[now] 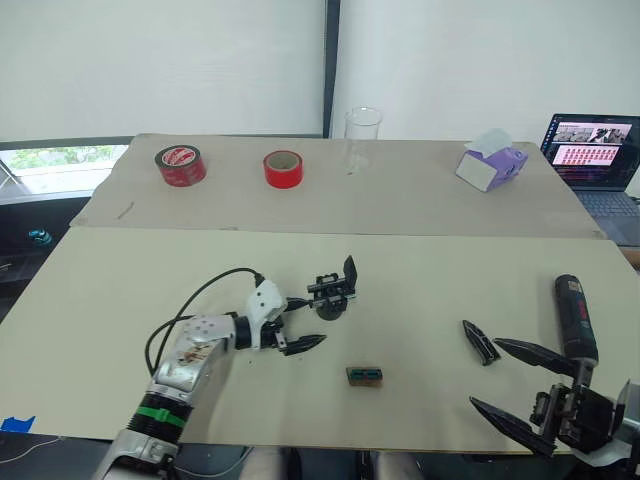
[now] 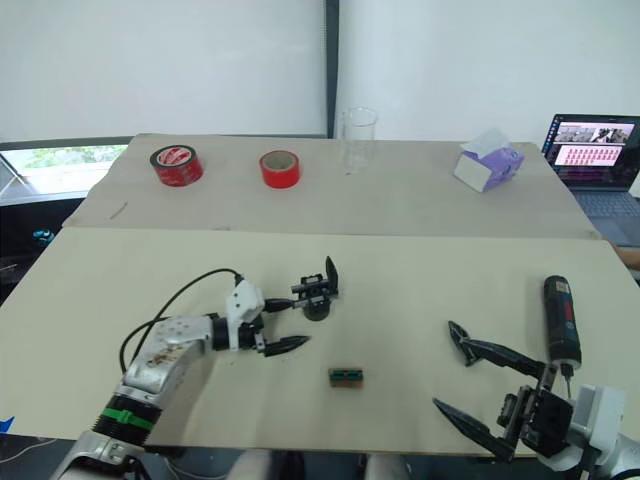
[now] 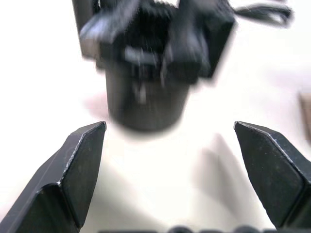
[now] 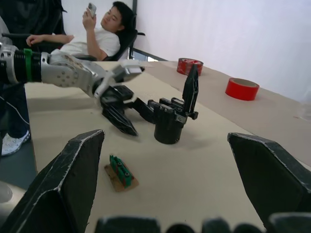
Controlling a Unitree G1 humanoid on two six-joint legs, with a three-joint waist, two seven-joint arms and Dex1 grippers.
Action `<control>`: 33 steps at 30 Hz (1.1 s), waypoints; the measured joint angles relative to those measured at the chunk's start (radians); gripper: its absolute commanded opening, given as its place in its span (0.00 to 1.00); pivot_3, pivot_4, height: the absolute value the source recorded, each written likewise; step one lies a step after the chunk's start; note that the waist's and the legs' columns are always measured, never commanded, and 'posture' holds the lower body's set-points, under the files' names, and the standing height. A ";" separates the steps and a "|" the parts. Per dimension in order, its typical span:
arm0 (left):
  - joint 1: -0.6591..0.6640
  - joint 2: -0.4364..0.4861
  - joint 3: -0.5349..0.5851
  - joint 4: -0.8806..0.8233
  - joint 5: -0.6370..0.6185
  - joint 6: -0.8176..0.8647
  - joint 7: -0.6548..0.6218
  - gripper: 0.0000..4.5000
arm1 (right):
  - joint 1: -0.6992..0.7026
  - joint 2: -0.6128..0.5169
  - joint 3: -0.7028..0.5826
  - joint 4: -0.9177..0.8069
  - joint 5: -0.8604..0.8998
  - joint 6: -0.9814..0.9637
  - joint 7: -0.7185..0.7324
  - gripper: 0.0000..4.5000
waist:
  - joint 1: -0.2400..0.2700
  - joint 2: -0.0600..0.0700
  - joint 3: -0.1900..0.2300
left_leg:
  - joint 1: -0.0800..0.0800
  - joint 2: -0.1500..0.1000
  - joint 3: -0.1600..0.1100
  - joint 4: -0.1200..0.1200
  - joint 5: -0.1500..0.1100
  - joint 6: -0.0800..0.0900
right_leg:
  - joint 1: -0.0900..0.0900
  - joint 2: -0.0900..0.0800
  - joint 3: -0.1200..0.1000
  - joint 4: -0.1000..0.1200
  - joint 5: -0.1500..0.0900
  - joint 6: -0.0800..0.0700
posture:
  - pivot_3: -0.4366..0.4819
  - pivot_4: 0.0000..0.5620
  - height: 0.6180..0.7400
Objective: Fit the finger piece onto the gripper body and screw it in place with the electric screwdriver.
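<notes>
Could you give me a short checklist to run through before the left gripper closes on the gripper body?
1. Left gripper open: ok, its fingers are spread.
2. Gripper body upright on the table: ok, its one finger points up.
3. Body between the left fingers: not ok, it sits just ahead of the tips, apart from them.
4. Right gripper free: ok, open and holding nothing.
5. Finger piece reachable: ok, lying loose near the right gripper.
6. Electric screwdriver at hand: ok, lying beside the right gripper.
</notes>
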 measured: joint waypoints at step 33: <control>-0.134 -0.180 0.020 0.266 0.098 -0.242 -0.098 0.51 | 0.143 0.057 -0.055 -0.150 0.003 0.053 -0.094 1.00 | -0.014 -0.001 0.001 | -0.001 -0.001 -0.001 0.001 -0.001 0.002 | 0.000 -0.001 0.001 0.000 0.000 0.002 | 0.48 0.27 1.00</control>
